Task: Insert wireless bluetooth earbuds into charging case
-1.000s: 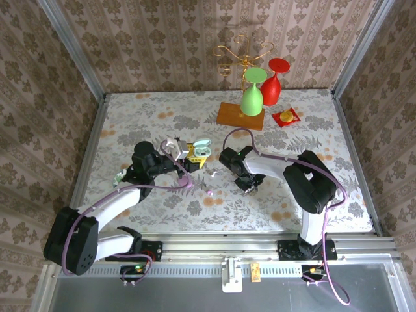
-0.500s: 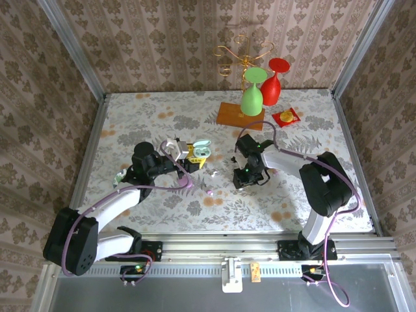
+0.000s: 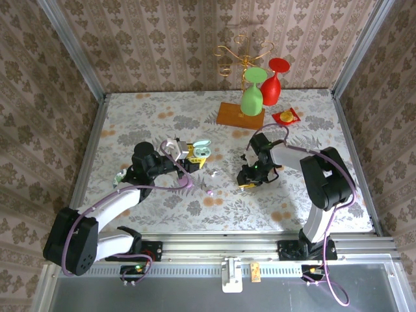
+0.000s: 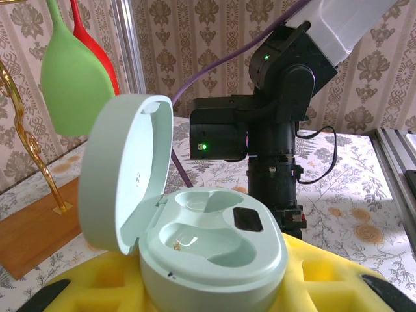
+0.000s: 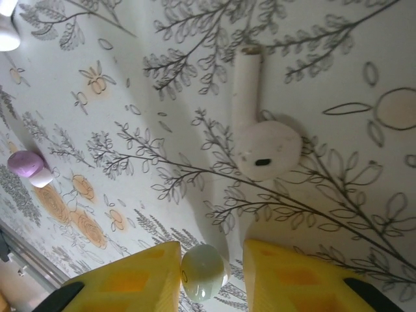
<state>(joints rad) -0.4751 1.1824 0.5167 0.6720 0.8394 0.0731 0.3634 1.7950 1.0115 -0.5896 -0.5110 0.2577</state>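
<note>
Mint case (image 4: 214,244), lid open for loading, gripped by left end effector (image 4: 209,291); right end effector (image 5: 212,276) straddles a bud (image 5: 203,271), grip unclear.

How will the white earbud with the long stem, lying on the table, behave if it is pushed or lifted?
The white earbud looks small and plastic, so it is probably light and slides easily on the table. Its round head may roll a little, but the straight stem should stop it. The smooth surface seems slippery.
</note>
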